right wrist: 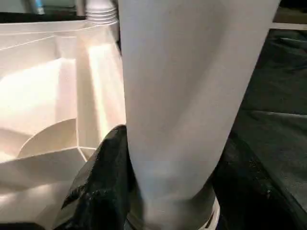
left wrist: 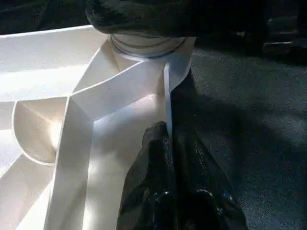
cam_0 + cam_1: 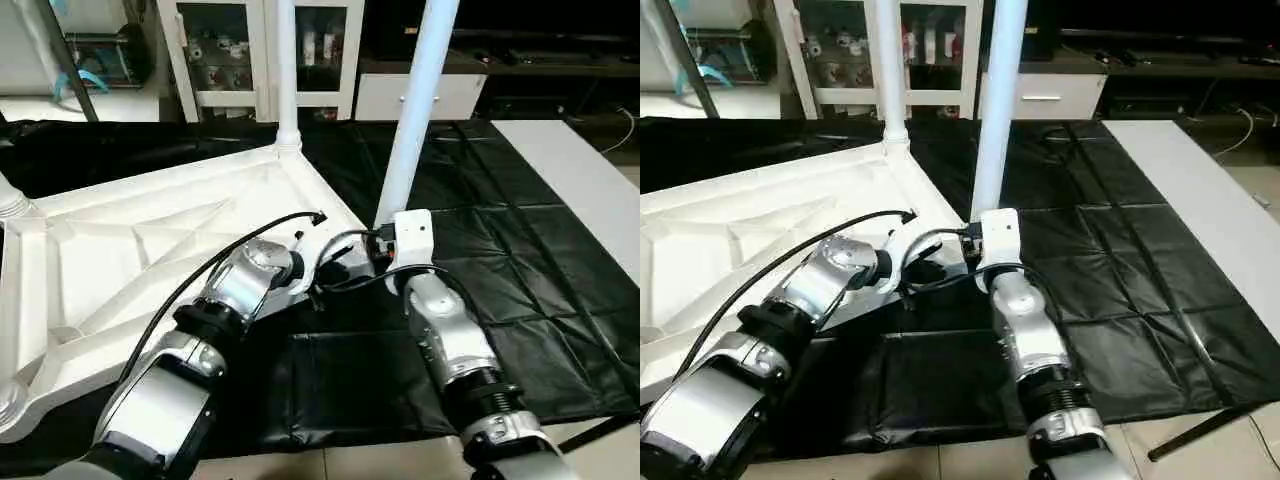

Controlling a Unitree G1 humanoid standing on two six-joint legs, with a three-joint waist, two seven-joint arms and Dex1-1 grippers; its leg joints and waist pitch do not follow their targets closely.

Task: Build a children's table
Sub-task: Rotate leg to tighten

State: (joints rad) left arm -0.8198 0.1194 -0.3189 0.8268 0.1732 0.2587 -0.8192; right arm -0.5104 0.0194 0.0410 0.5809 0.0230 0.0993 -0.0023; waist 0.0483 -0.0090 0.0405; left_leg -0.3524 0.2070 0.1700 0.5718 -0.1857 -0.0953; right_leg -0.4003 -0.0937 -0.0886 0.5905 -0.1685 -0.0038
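1. No brand, label or readable writing shows on the white plastic parts, the black cover or the arms.
2. The table top (image 3: 150,250) lies underside up on the black-covered work table (image 3: 520,260), its ribs and corner sockets facing upward.
3. The right gripper (image 1: 168,191) has its two black fingers (image 1: 103,177) on either side of the base of a white leg (image 3: 415,110), pinching it just above the ribbed collar where it meets the corner socket. The leg stands between the fingers and rises steeply, leaning a little away from the robot's left.
4. The left gripper (image 2: 172,158) is pressed together, its fingertips clamped on the thin upright edge wall of the table top, one finger inside the wall and one outside. The same corner socket with the leg's collar lies just ahead of these fingertips.
5. The two grippers sit near each other at this one corner.
6. A second leg (image 3: 286,70) stands upright in the far corner socket, well beyond both grippers.
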